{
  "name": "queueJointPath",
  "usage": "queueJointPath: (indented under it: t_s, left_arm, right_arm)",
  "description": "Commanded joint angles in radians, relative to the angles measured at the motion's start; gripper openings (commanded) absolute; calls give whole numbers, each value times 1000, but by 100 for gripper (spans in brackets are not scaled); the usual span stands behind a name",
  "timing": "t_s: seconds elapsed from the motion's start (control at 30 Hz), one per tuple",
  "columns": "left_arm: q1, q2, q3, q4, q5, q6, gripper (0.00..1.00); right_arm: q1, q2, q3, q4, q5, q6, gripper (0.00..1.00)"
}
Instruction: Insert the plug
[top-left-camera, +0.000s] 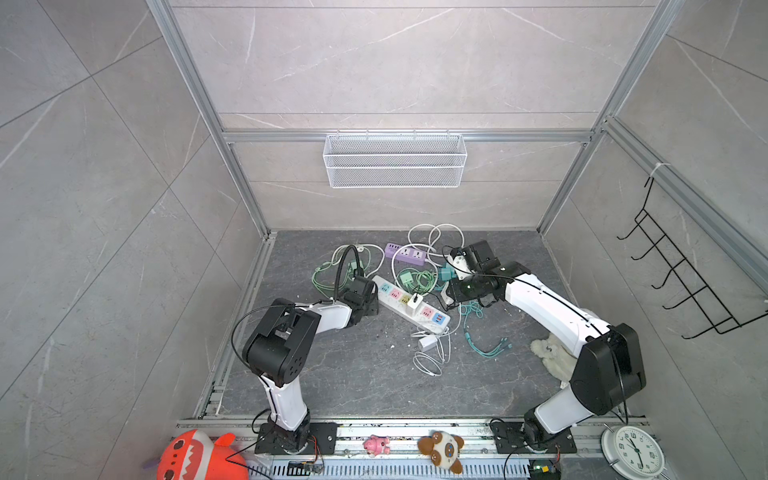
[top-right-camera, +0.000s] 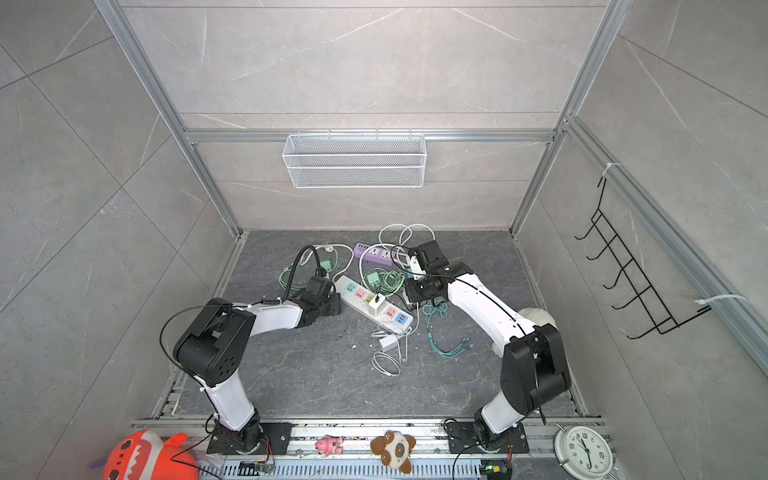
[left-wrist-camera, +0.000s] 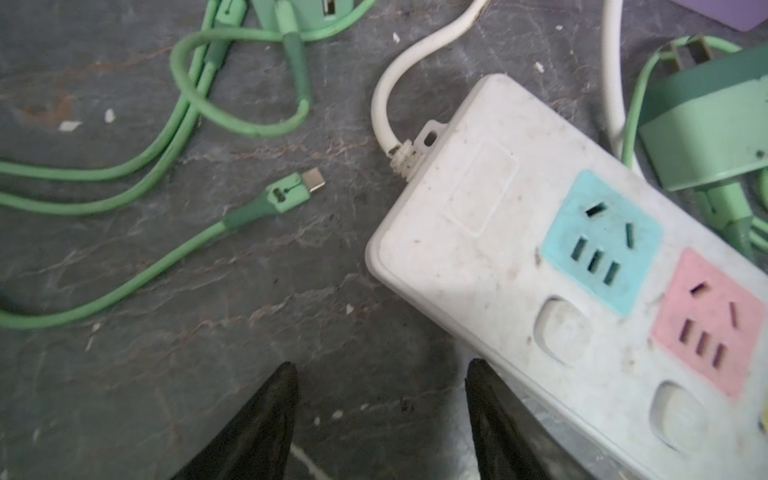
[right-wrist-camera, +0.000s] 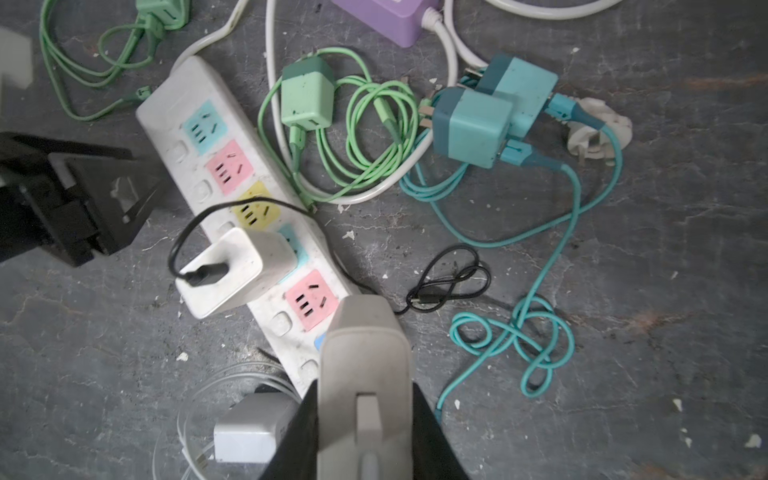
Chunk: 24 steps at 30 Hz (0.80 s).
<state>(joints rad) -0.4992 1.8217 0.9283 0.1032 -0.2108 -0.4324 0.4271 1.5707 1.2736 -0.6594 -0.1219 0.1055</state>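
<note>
Right gripper (right-wrist-camera: 363, 415) clenches a grey-white plug (right-wrist-camera: 361, 332) beside the mid-frame white power strip (top-left-camera: 392, 293), whose middle socket a white charger (top-left-camera: 414, 302) fills; left gripper (left-wrist-camera: 380, 365) gapes empty at its end.

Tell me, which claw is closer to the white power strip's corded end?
Left. The left gripper sits open right beside the corded end of the white power strip. The right gripper, holding a white plug, hovers over the opposite end.

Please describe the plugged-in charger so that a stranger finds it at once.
Find the long white power strip with coloured sockets on the dark floor. A white charger stands on its middle, a black cable in its top. It alone is plugged in: a second white charger, green chargers and teal chargers lie loose.
</note>
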Motion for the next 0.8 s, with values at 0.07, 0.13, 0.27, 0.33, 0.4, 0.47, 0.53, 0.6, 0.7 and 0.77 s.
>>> queueJointPath:
  t_s: [0.07, 0.13, 0.27, 0.33, 0.4, 0.47, 0.53, 0.6, 0.7, 0.77]
  left_arm:
    - [5, 43, 68, 24, 44, 36, 67]
    - [5, 35, 68, 30, 50, 40, 68]
    - [5, -2, 51, 42, 65, 47, 71]
    - [5, -24, 37, 47, 74, 54, 72]
    - [5, -45, 28, 50, 76, 57, 74]
    - [8, -63, 16, 55, 83, 60, 75]
    - [18, -80, 5, 61, 99, 49, 77]
    - [27, -97, -6, 75, 124, 41, 77]
    - [28, -117, -13, 79, 129, 46, 78]
    - [28, -131, -20, 83, 126, 47, 78]
  right_arm:
    - [64, -4, -4, 6, -52, -132, 12]
    - [72, 28, 12, 25, -55, -142, 11]
    - [73, 77, 29, 75, -79, -166, 11]
    - [73, 100, 32, 105, -84, -182, 11]
    - [75, 126, 41, 112, -84, -193, 11]
    - [77, 147, 44, 126, -91, -198, 11]
    - [82, 160, 40, 147, -105, -209, 10]
    - [98, 167, 44, 147, -88, -227, 10]
    - [107, 176, 44, 143, -81, -246, 9]
    - [107, 181, 43, 138, -78, -255, 9]
